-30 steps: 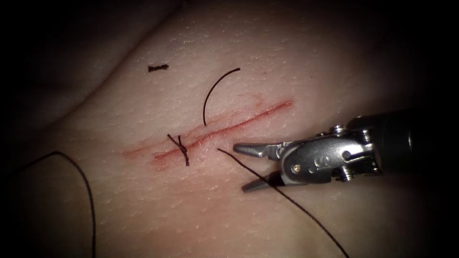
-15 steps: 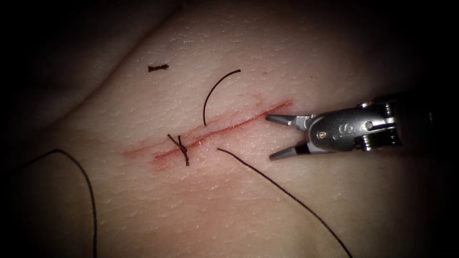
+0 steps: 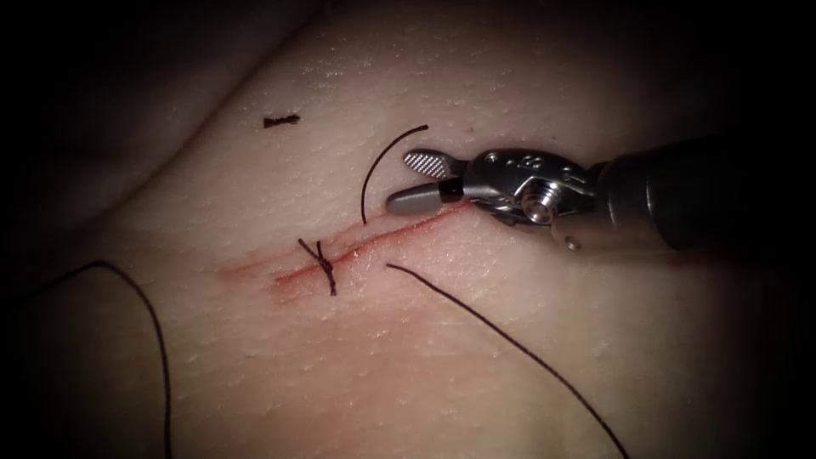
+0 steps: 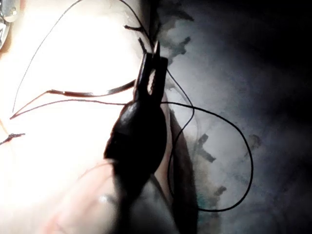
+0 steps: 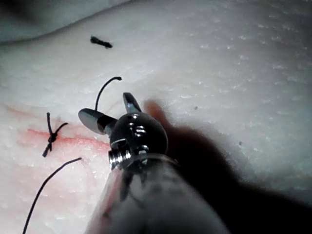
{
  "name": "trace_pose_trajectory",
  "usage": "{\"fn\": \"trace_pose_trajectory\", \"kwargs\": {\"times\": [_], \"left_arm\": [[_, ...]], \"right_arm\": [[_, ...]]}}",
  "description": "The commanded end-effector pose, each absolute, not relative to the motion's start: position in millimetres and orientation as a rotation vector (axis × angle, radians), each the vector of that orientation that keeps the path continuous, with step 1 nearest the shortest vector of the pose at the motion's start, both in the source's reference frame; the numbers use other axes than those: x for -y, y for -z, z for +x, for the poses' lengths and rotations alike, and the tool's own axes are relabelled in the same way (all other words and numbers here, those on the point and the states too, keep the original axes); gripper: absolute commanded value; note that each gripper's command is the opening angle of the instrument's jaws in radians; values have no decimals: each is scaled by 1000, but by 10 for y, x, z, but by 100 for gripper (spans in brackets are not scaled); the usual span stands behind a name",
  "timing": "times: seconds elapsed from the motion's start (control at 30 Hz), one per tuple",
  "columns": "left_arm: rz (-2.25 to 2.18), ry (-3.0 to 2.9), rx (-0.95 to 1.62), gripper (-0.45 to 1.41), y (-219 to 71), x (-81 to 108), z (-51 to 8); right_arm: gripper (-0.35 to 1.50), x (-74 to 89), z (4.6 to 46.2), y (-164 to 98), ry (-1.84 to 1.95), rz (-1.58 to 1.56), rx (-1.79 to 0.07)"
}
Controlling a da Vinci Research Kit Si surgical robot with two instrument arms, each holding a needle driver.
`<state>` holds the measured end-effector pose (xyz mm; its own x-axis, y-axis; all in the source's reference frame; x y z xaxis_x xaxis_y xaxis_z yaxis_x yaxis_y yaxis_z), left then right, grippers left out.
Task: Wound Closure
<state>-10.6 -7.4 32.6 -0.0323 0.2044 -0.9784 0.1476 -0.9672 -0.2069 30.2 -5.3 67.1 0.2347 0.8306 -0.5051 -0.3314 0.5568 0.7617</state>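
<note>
Right arm's silver tool (image 3: pixel 406 180), jaws open and empty, sits just right of the thin dark curved thread tail coming out of the pale tissue (image 3: pixel 425 357); left jaws: cannot tell.

Markings: small stamped characters, too faint to make out, on the metal wrist of the right tool (image 3: pixel 414 182); no other text, label or number legible.

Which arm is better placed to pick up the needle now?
Left, probably. The right gripper hangs open and empty beside the thread tail, which comes out of the tissue by the cut. The left gripper sits by the needle, among loose thread.
</note>
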Motion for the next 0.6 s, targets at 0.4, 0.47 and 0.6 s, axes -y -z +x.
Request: {"fn": "trace_pose_trajectory", "kwargs": {"times": [0.4, 0.47, 0.6], "left_arm": [[-2155, -2192, 398, -45, -331, 82, -111], [-2155, -2192, 398, -45, -331, 82, -111], [-2144, -2193, 398, -45, -335, 80, -110]], "right_arm": [[67, 42, 336, -686, -919, 570, -1114], [32, 38, 338, -686, -936, 563, -1123], [-35, 36, 337, -683, -942, 529, -1137]]}}
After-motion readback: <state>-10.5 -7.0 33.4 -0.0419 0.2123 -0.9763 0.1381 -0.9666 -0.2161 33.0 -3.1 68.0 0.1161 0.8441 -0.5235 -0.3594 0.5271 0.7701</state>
